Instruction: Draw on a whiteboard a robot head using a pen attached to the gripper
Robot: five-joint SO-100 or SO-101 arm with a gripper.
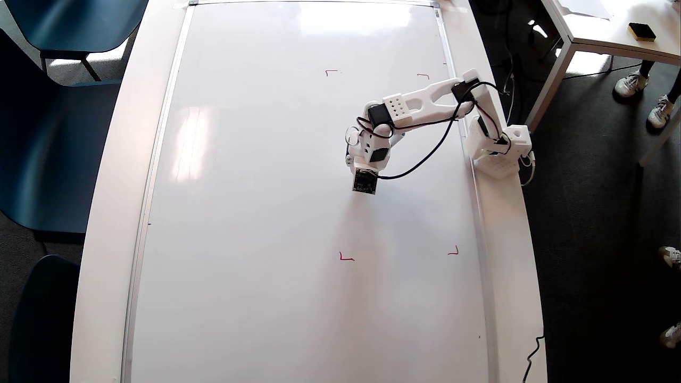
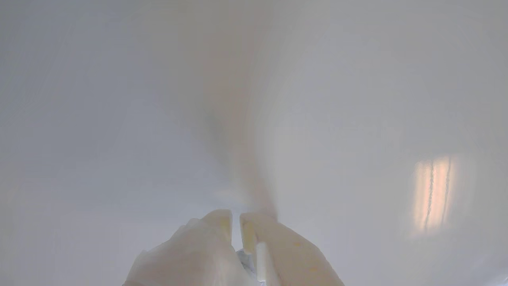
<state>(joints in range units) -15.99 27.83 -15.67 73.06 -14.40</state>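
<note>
Gripper (image 2: pixel 235 217): white jaws nearly together, a narrow slit between the tips; something pale sits low in the gap, whether the pen cannot be told. Whiteboard (image 1: pixel 255 213): beneath the tips, blank, no blue lines visible. Red corner marks (image 1: pixel 346 257): four, framing the arm's (image 1: pixel 425 101) area.

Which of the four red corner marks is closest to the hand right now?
The lower-left mark in the overhead view; the hand sits above it, clearly farther from the other three.
</note>
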